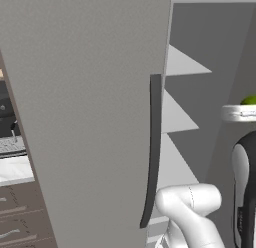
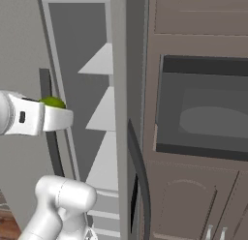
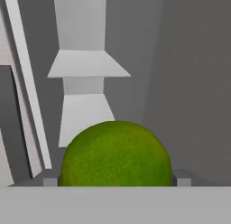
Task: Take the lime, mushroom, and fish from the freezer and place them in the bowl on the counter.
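A round green lime [image 3: 115,153] sits between my gripper's [image 3: 115,181] two grey fingertips [image 3: 181,177], held in the air in front of the open freezer. From the base, the lime [image 1: 248,99] peeks over the white hand at the right edge, and in the right base view the lime [image 2: 52,102] shows above the hand. The freezer door [image 1: 90,117] stands swung open, with its long dark handle [image 1: 154,152] toward me. Pale shelves [image 2: 104,113] step up inside. The mushroom, fish and bowl are out of view.
The counter [image 1: 15,168] with dark brown drawers [image 1: 20,212] lies left of the open door. On the right stands a second grey door edge [image 2: 127,113] with a curved dark handle [image 2: 139,176], then brown cabinets holding a built-in oven [image 2: 203,108].
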